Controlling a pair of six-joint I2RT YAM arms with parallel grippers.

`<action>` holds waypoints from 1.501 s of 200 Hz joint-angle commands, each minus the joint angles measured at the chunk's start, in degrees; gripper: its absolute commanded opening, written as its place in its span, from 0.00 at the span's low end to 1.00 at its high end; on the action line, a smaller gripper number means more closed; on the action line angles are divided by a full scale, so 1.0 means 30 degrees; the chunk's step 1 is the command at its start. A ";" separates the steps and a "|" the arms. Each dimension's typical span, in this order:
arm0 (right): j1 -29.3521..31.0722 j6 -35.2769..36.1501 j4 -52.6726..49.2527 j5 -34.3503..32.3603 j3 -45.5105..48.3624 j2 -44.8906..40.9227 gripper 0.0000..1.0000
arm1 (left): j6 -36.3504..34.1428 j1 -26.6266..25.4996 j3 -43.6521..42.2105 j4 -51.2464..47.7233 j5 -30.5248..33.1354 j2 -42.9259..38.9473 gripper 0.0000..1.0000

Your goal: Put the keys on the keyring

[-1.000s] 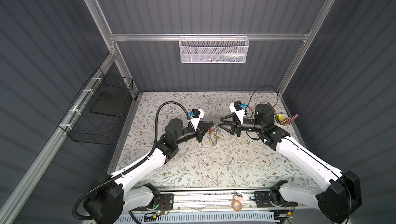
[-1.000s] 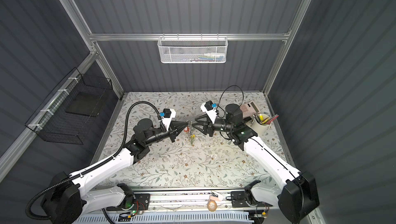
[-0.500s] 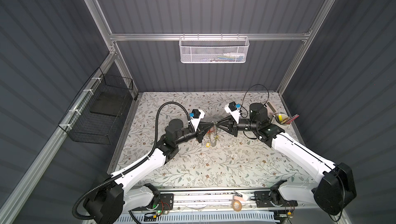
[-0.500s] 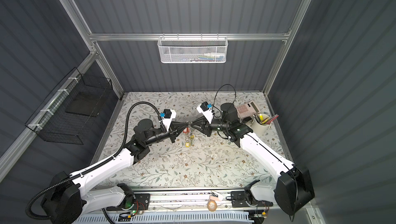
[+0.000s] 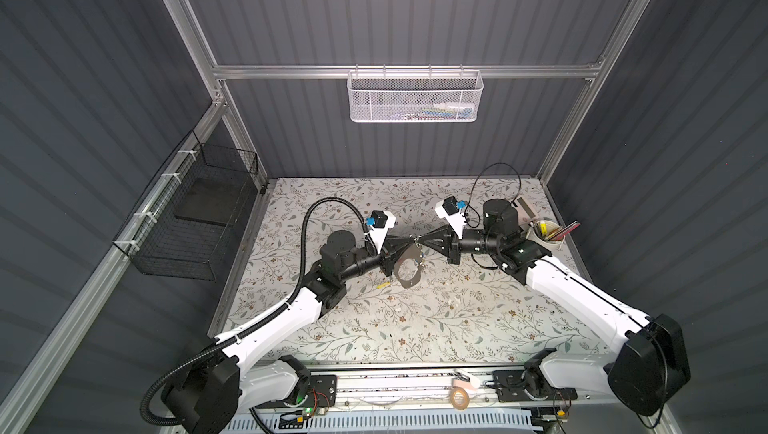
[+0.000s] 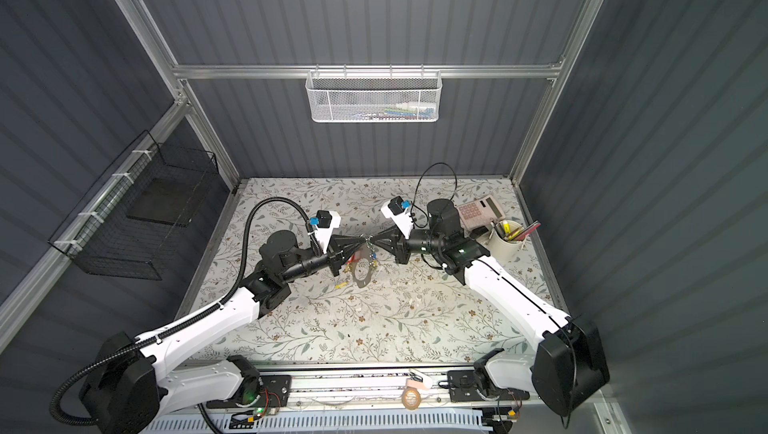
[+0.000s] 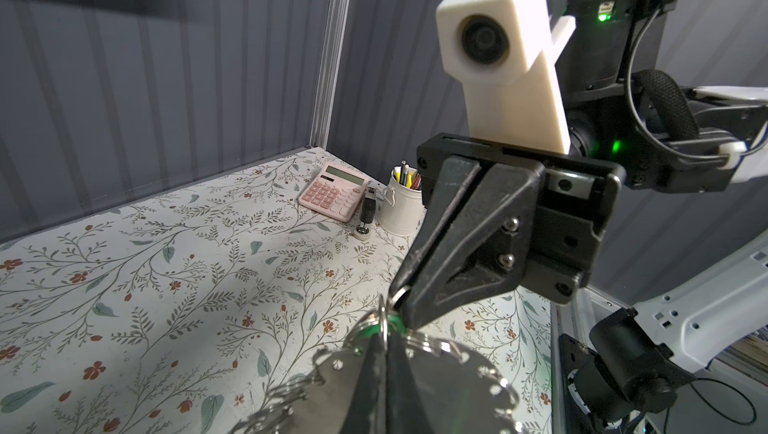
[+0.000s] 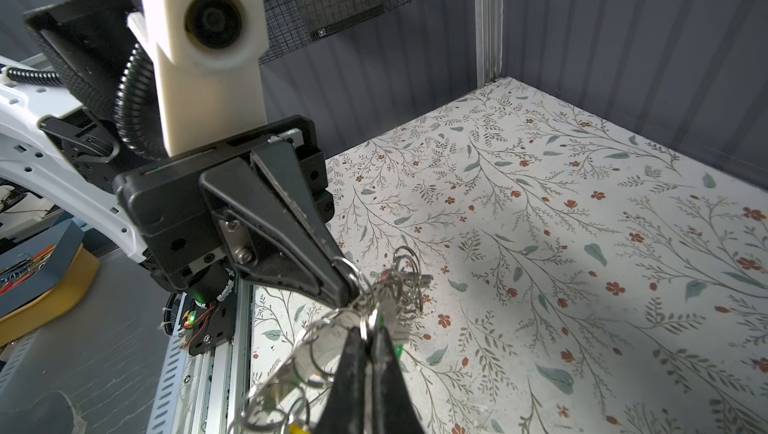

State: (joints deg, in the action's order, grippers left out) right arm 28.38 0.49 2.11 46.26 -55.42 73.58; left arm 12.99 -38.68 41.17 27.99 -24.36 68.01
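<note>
Keys [image 7: 390, 322], centre of both top views: right gripper [image 7: 401, 307] jaws closed on their ring, left gripper [image 8: 347, 286] jaws closed on keyring [image 7: 449, 386].

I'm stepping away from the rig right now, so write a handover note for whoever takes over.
Left gripper: shut on the large grey keyring loop, which hangs below it.
Right gripper: shut on the small ring of the silver keys with the green plastic tag, tip to tip with the left.
Done: both things gripped and together.
Left: threading isn't visibly finished; confirm the keys sit on the keyring, then release.
</note>
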 commanded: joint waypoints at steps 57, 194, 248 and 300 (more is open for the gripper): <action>0.0646 0.0355 -0.0776 -0.0469 0.0158 0.0440 0.00 | 0.0766 -0.0669 0.0303 0.3213 0.1084 -0.0122 0.00; 0.1673 -0.0375 0.0138 -0.0326 0.0454 0.1181 0.09 | 0.1792 -0.1374 0.0121 0.5777 0.1695 0.1243 0.00; 0.1936 -0.0877 0.0639 0.0170 0.0514 0.1374 0.11 | 0.2231 -0.1679 0.0149 0.6855 0.2458 0.2064 0.00; 0.1913 -0.1357 0.1348 0.0199 0.0861 0.1209 0.12 | 0.2264 -0.1843 0.0074 0.7282 0.2348 0.2321 0.00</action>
State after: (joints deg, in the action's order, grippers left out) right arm 30.74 -2.94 5.26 40.10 -54.08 76.79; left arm 18.98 -41.65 40.27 40.36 -14.50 74.76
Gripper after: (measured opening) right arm 0.123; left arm 0.047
